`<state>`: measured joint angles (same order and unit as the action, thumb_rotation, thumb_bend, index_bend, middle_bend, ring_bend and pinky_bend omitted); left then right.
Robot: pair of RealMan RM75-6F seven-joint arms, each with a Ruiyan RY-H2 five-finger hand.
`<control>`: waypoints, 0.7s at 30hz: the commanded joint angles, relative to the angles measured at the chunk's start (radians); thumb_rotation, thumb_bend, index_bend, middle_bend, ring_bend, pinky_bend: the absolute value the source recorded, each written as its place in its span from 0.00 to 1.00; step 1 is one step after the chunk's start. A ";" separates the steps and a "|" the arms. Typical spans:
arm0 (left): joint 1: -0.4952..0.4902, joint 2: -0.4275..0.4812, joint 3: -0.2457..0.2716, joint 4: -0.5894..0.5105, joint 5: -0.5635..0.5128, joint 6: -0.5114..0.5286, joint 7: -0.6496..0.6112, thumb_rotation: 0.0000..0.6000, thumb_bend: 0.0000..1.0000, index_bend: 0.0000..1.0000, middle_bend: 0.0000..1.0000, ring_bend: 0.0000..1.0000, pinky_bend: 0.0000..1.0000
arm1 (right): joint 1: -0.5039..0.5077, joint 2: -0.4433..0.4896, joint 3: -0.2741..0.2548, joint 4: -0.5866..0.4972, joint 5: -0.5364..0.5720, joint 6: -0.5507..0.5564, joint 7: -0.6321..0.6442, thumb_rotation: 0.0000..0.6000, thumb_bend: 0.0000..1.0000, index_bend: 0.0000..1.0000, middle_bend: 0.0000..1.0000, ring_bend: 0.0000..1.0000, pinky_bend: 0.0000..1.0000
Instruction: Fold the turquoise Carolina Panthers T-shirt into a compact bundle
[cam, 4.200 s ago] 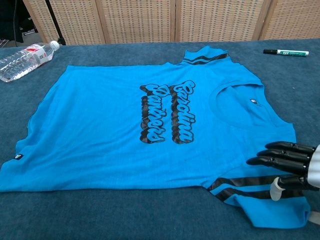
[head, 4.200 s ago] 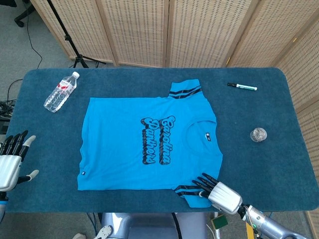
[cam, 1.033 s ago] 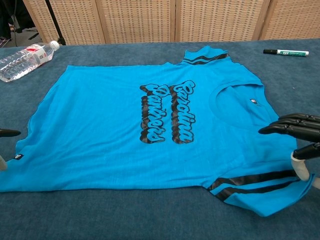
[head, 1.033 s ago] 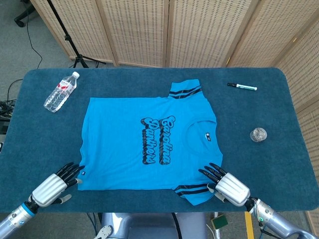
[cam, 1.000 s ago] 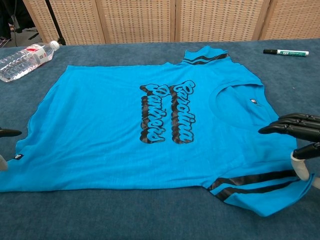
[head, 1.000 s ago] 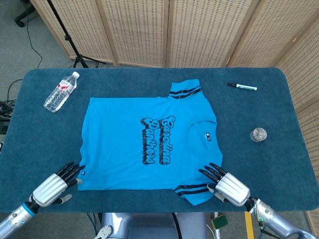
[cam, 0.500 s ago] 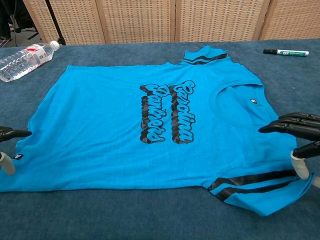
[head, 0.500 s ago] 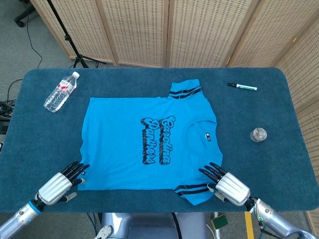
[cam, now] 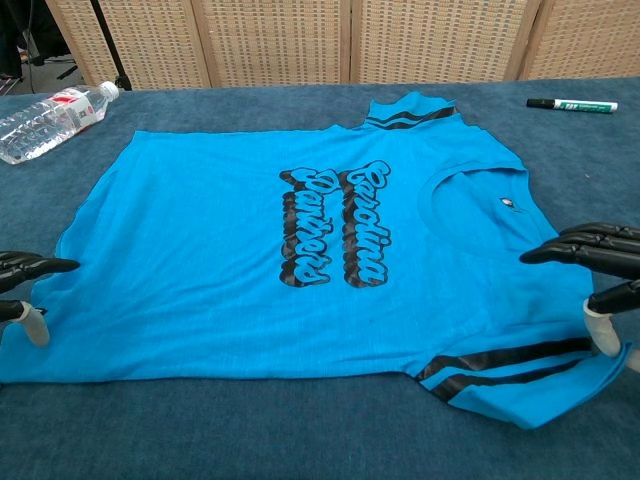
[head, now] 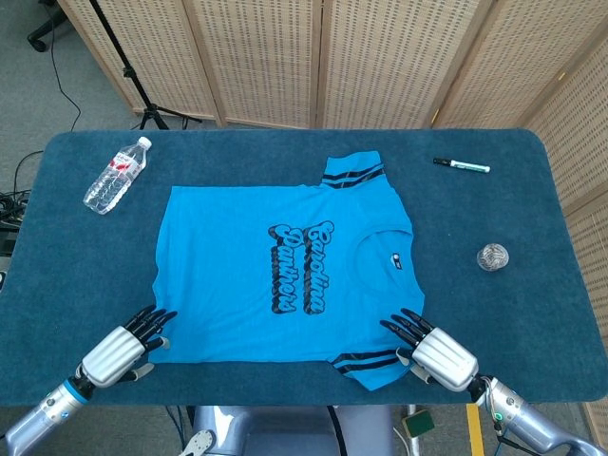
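Hands, two, at the near edge of the tabletop (head: 76,237). Left hand (head: 119,353) lower left of the frame, fingers (cam: 40,266) spread and extended over the shirt's bottom hem corner, gripping nothing visible. Right hand (head: 439,357) lower right, fingers (cam: 575,248) spread above the near sleeve and shoulder; the sleeve's edge held. The right touches the cloth; whether the left actually touches it, cannot tell.

T-shirt (head: 247,275), one, turquoise, flat at centre frame, black lettering up, collar toward the right, striped sleeves pointing near and far.

Beyond it: one clear round object (head: 492,256) at right, well apart from the shirt. One water bottle (head: 116,176) lying upper left. One marker (head: 462,165) upper right.

Tabletop covered in dark blue carpet-like fabric. Behind: woven folding screens (head: 313,57), one black stand (head: 128,66) and cable on grey floor, upper left.
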<state>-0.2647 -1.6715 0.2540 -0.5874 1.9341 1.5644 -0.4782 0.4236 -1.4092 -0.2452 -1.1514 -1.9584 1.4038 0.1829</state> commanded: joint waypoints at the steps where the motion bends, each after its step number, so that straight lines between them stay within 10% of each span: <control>1: -0.002 -0.011 0.001 0.012 -0.008 -0.005 -0.010 1.00 0.29 0.43 0.00 0.00 0.00 | -0.001 -0.001 -0.001 0.001 -0.002 0.000 -0.004 1.00 0.52 0.64 0.07 0.00 0.00; 21: -0.005 -0.052 0.011 0.063 -0.042 0.008 -0.078 1.00 0.39 0.55 0.00 0.00 0.00 | -0.001 0.001 0.000 0.002 0.001 0.000 0.003 1.00 0.52 0.64 0.07 0.00 0.00</control>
<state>-0.2694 -1.7229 0.2647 -0.5247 1.8925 1.5724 -0.5560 0.4231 -1.4081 -0.2455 -1.1493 -1.9574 1.4033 0.1862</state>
